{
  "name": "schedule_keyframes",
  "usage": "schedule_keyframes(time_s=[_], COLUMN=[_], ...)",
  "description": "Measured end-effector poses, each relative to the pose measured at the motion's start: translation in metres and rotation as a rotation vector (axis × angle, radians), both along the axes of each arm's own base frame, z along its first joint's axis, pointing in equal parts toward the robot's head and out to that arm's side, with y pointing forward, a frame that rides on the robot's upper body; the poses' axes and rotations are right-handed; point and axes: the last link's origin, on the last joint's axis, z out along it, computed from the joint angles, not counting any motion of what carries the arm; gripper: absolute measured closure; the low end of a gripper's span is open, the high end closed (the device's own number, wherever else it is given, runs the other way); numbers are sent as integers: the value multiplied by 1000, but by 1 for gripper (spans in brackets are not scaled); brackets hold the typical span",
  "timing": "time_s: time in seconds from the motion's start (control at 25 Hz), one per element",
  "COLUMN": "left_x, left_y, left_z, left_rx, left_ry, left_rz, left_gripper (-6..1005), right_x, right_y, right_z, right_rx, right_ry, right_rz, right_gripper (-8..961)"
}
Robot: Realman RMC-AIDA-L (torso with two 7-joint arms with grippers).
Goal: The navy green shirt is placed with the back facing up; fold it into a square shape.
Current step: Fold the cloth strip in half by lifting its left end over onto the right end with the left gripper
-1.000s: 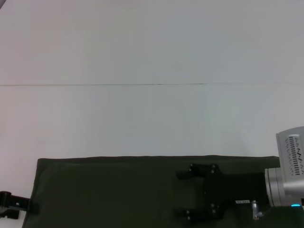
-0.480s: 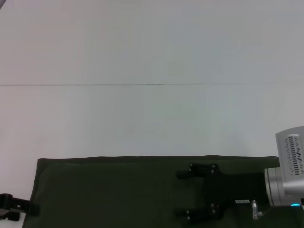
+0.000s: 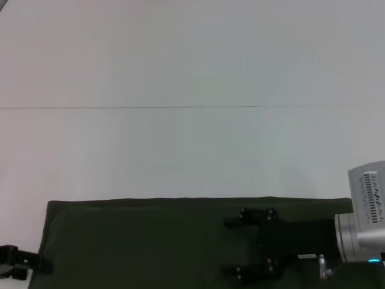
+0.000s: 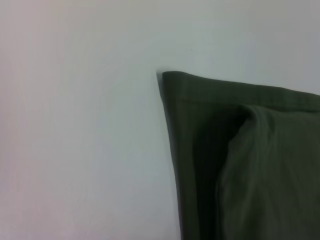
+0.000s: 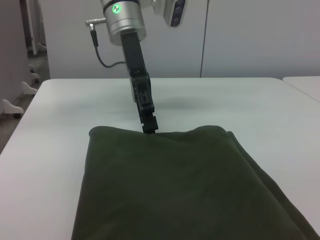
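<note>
The navy green shirt (image 3: 150,241) lies flat as a long folded band across the near part of the white table (image 3: 192,144). My right gripper (image 3: 231,245) hovers over the band's right half, open, its two black fingers spread and pointing left with nothing between them. My left gripper (image 3: 30,263) sits at the band's left end. In the right wrist view the left gripper (image 5: 149,127) touches the far edge of the shirt (image 5: 170,190). The left wrist view shows a folded shirt corner (image 4: 240,165) on bare table.
A thin seam (image 3: 132,108) runs across the white table behind the shirt. In the right wrist view, grey cabinets or walls (image 5: 240,40) stand beyond the table's far edge, and white castors (image 5: 10,107) show at one side.
My left gripper has slid a little to the right in the head view at the shirt's left end. The shirt and the right gripper have stayed put.
</note>
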Motion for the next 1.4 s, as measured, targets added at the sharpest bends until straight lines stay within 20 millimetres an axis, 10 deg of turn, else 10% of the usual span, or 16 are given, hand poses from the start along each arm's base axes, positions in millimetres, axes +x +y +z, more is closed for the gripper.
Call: schedule_keyframes(time_s=[1.4], left_x=[10], left_y=[-2], left_z=[-16], left_rx=[-46], left_ry=[-42], left_rz=[-7], left_gripper=[216], right_x=[1], right_y=[-1], right_z=[-1], right_rx=[-4], right_ry=[3], right_rz=[-4], right_gripper=[48])
